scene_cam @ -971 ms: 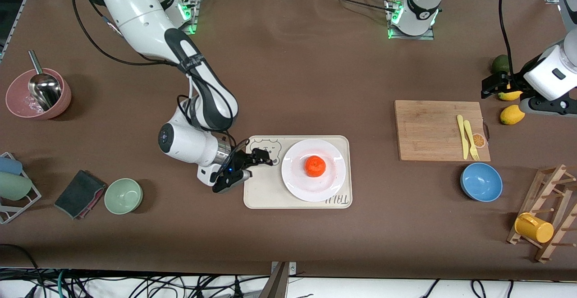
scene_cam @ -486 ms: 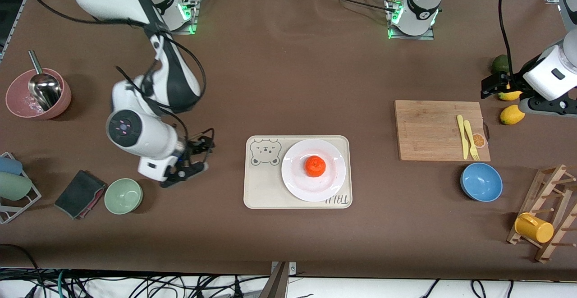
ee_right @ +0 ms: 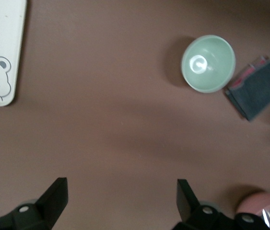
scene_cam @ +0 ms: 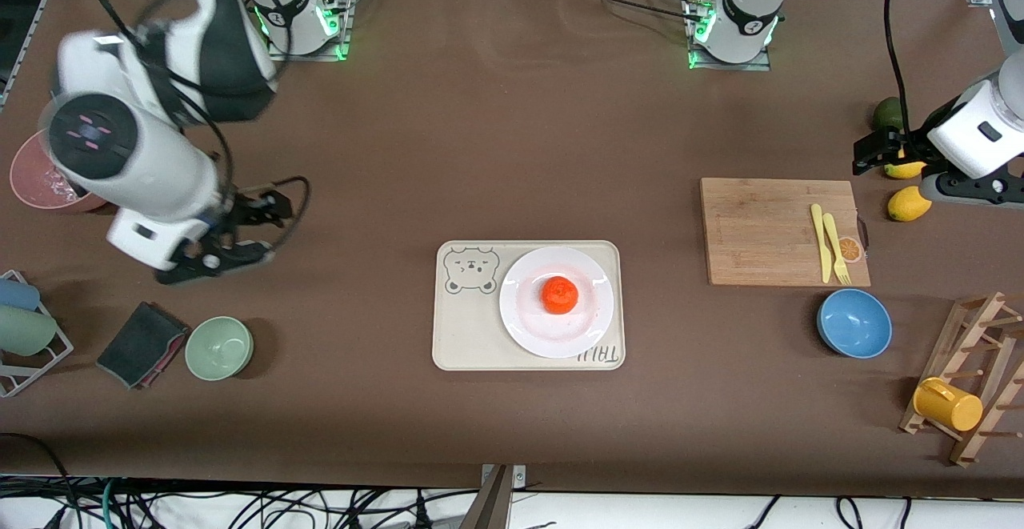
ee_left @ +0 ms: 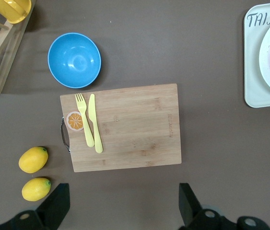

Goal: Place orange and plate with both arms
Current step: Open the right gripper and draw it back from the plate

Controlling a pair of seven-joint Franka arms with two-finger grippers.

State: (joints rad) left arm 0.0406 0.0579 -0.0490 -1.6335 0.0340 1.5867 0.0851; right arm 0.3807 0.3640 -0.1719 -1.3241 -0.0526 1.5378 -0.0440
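On the white plate (scene_cam: 556,302) sits a red-orange orange (scene_cam: 559,294); both jaws gape empty.

The front view looks down from high across the brown desk (scene_cam: 512,153), facing both arm bases along its top edge and taking in the whole surface. The left wrist view looks straight down, closer, on the rectangular bamboo cutting board (ee_left: 125,127) and round blue bowl (ee_left: 74,60); the right wrist view looks straight down on the small pale green bowl (ee_right: 207,63). Both wrist views catch an edge of the cream rectangular bear-printed tray (ee_right: 0,52), which the front view shows whole.
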